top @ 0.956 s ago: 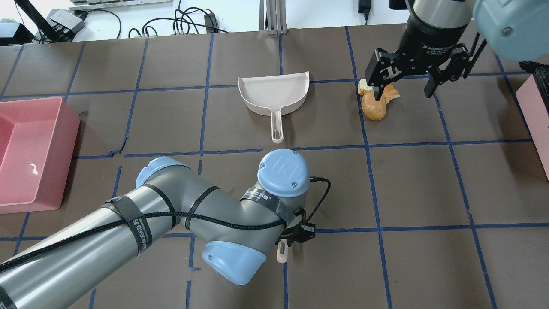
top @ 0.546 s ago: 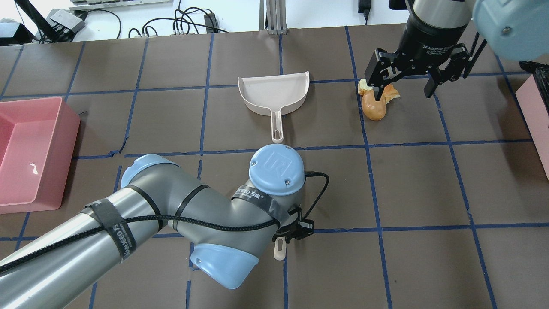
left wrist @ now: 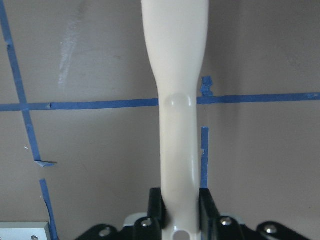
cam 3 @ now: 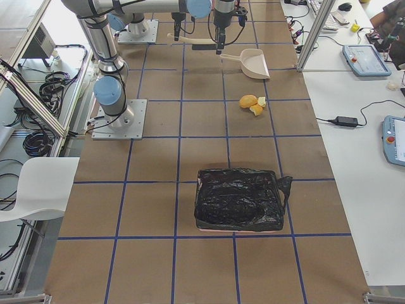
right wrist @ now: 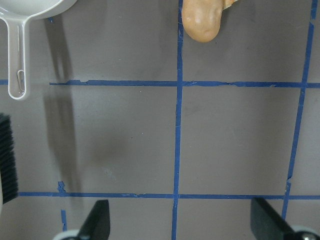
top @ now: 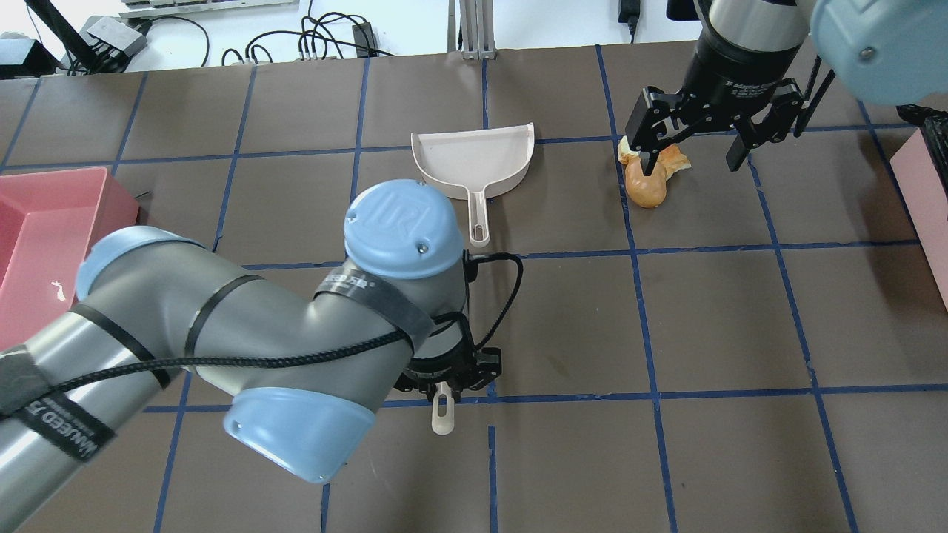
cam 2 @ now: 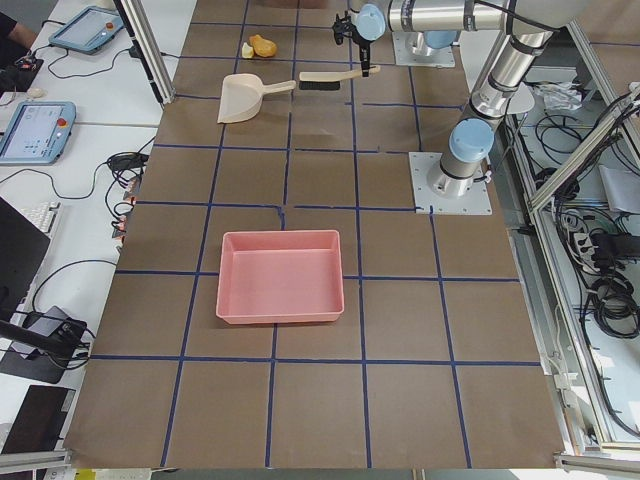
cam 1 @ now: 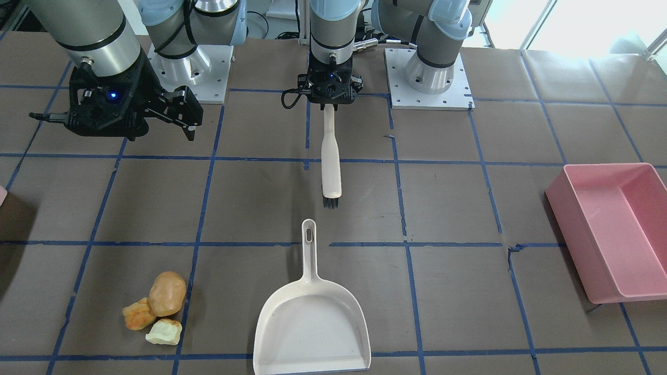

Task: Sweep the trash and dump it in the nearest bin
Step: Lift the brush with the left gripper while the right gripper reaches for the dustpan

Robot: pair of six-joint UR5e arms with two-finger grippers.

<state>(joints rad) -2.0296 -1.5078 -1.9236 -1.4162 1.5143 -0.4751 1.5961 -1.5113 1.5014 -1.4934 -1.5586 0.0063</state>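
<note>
at the left gripper (cam 1: pixel 329 98): clamped on the tail end of the brush (cam 1: pixel 331 166). handle held long and level so the bristles lead, aimed at the dustpan (cam 1: pixel 311 317) handle and just short of it. probably lifted clear of the desk (cam 1: pixel 469 208), going by the offset shadow in the right wrist view.

at the right gripper (top: pixel 695 152): spread wide, holding nothing, hung high on the robot's side of the trash (top: pixel 650 178).

trash: potato-like lump plus two small scraps, bunched, beside the dustpan but apart from it. pan mouth facing away from the robot, so not lined up for a straight push.

bin (top: pixel 926 185): pale pink corner at the desk's right edge, closer to the trash than the pink tray (top: pixel 52 252) far left. bare desk between trash and bin.
</note>
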